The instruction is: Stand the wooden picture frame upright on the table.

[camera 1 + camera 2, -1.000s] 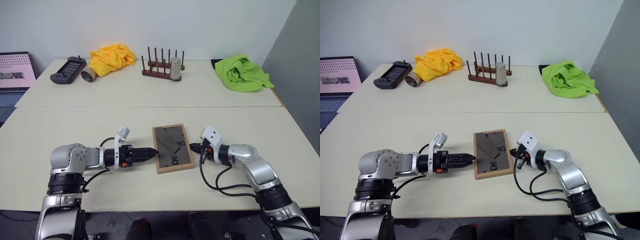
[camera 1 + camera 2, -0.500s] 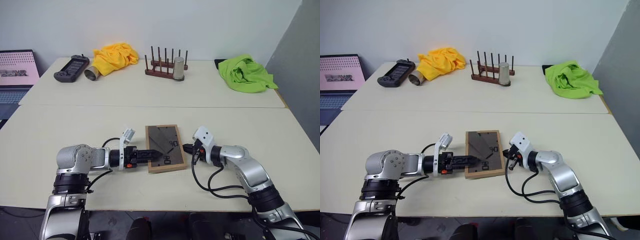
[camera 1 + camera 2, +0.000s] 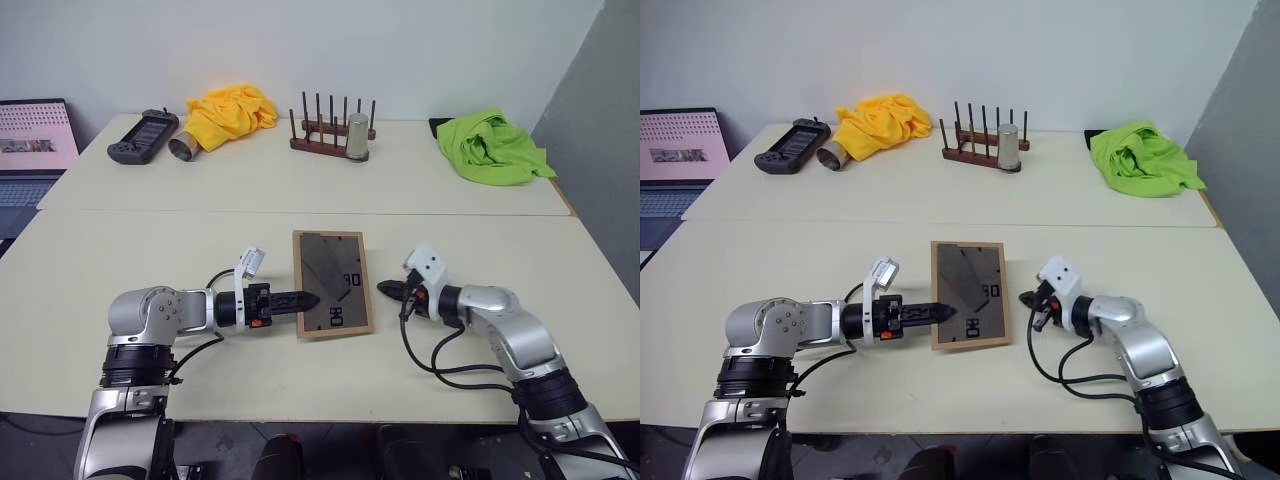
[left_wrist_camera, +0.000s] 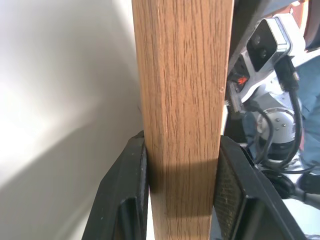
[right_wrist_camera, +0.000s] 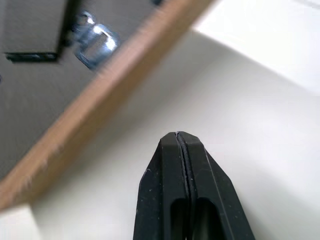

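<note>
A wooden picture frame (image 3: 331,283) is held above the front half of the cream table (image 3: 120,260), its dark grey back panel up, between the robot's two grippers. The left gripper (image 3: 303,299) has its two fingers (image 4: 125,195) clamped on the frame's left-hand wooden edge, one pad on each face, apparently to tip it up and onto its stand. The right gripper (image 3: 386,290) sits just beside the opposite edge, apart from the wood, with its fingers pressed together and empty, seemingly waiting to steady the frame. The frame is not yet upright.
</note>
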